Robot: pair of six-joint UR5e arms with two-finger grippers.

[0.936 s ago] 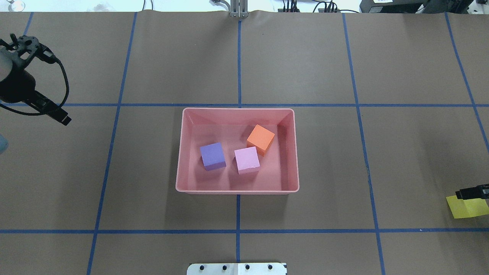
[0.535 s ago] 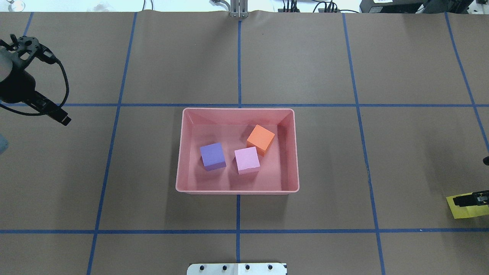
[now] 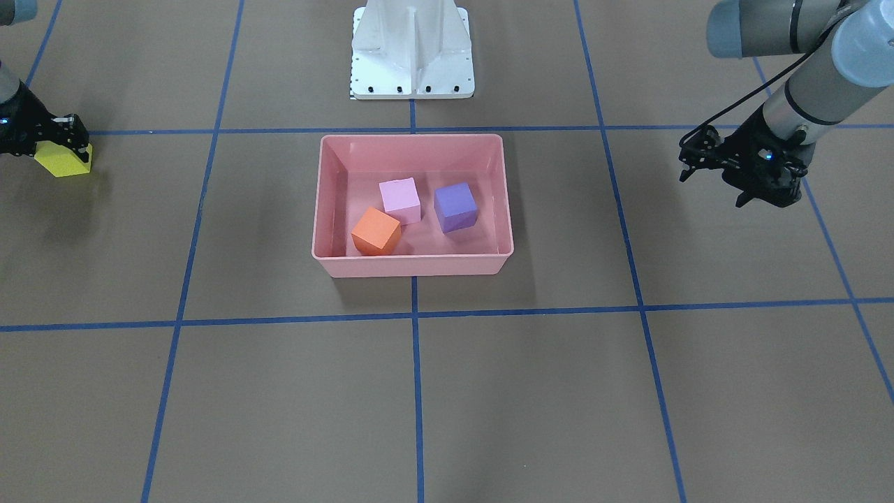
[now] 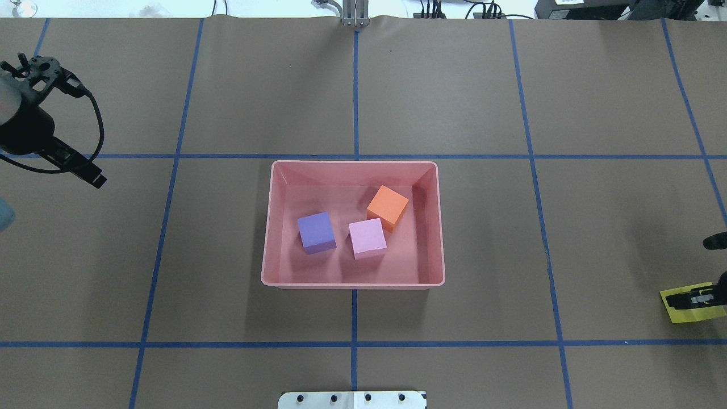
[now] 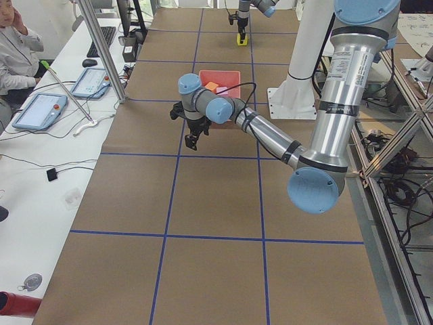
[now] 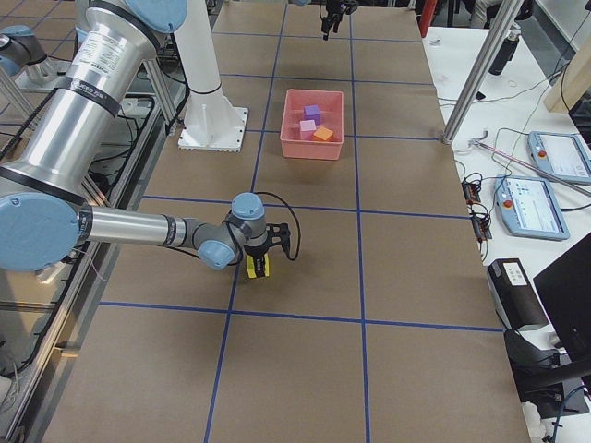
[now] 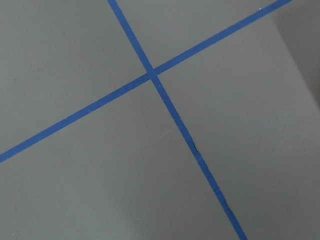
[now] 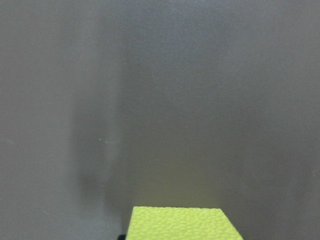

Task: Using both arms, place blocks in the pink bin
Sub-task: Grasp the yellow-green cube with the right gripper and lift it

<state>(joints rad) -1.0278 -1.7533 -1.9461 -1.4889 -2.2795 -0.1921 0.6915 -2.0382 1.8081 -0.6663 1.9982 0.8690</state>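
Note:
The pink bin (image 4: 267,227) sits at the table's middle and holds the purple block (image 4: 316,232), the light pink block (image 4: 367,238) and the orange block (image 4: 388,206). The yellow block (image 4: 681,309) rests on the table at the far right edge; it also shows in the front view (image 3: 61,161). My right gripper (image 4: 700,297) is down over the yellow block, jaws open at its sides. In the right wrist view the block (image 8: 180,224) is at the bottom centre. My left gripper (image 4: 85,170) hangs open and empty above the table, far left of the bin.
Blue tape lines grid the brown table cover. The white robot base (image 3: 412,49) stands behind the bin. In the left view, an operator (image 5: 17,47) sits at a side desk with tablets (image 5: 39,112). Metal posts (image 6: 471,88) stand along the table's far edge.
My right gripper has come down onto the yellow block, and the block has shifted slightly left. The left gripper has barely moved. The blocks in the bin have not moved.

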